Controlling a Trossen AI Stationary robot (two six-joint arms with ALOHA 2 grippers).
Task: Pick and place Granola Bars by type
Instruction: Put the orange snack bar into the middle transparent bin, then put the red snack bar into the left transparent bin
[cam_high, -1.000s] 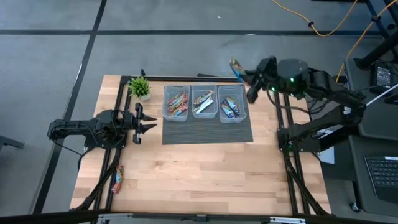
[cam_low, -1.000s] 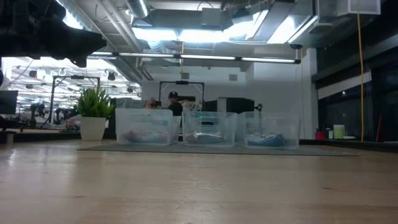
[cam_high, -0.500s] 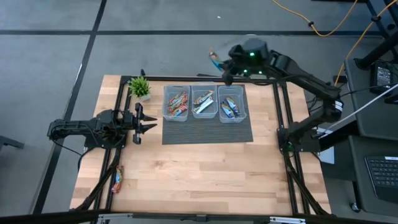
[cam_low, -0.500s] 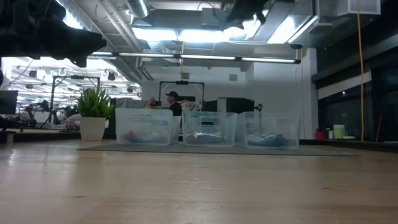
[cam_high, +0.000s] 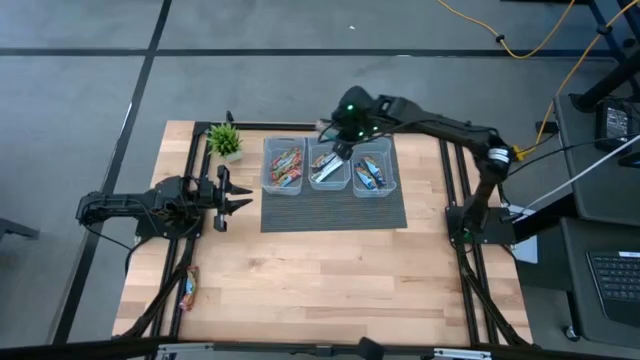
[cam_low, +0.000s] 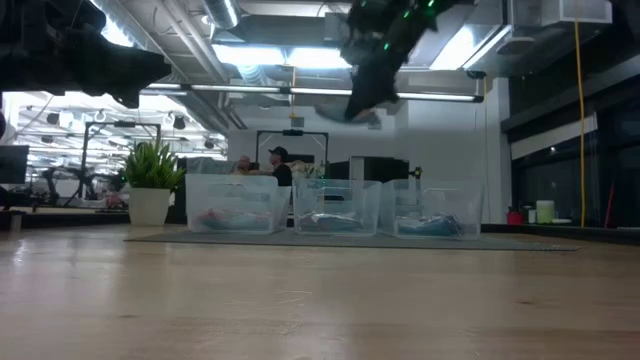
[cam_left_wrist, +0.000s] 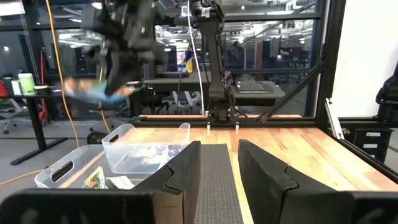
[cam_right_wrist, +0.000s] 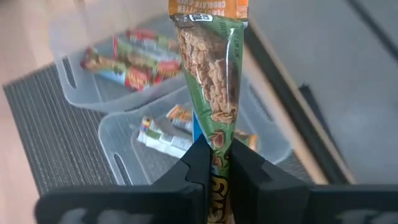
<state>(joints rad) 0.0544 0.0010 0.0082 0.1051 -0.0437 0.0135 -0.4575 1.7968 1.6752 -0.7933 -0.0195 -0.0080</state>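
Since the bars get sorted by type, the right tool (cam_right_wrist: 214, 163) is clamped shut on a green granola bar (cam_right_wrist: 211, 81), hanging it over the middle bin (cam_high: 328, 166); left tool (cam_high: 222, 196) waits partly open beside the mat (cam_high: 333, 210)

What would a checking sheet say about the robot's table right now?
Surface: light wooden table, dark ribbed mat.
Job's things: three clear plastic bins holding shiny wrapped granola bars; one stray bar at the left edge.
Clutter: small green potted plant.
Grippers: right tool shut on a green-wrapped bar above the bins; left tool waits, open.
Cables: yellow cable on the floor.
Surroundings: desks, monitors, a person beyond.
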